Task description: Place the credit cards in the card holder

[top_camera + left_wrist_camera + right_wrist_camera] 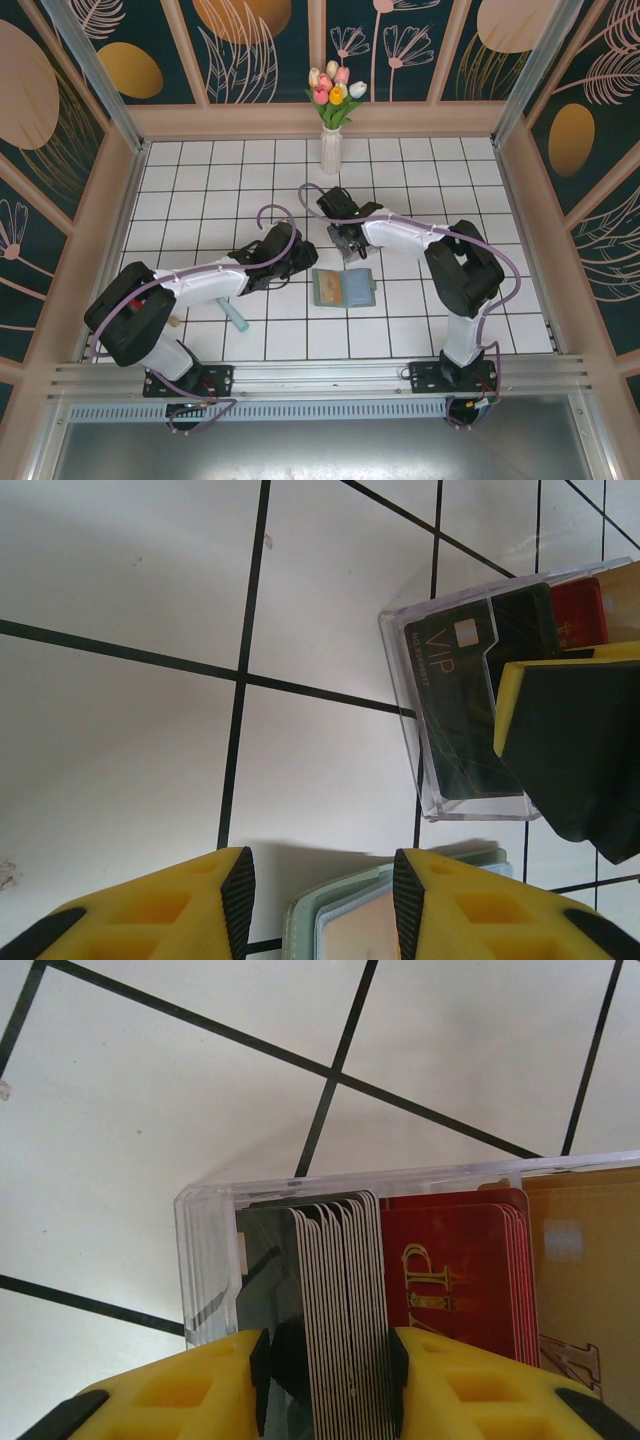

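Your right claw [328,1355] is straddling the credit cards [335,1260]; whether it is pinching them, I cannot tell. Your left claw [320,880] is hovering spread.

one card holder [344,288], one clear box [208,1260], one vase [330,152]

card holder [340,925]: cut by bottom edge | clear box [205,1250]: cut by right edge | credit cards [340,1260]: lower ends behind right hand [328,1352]
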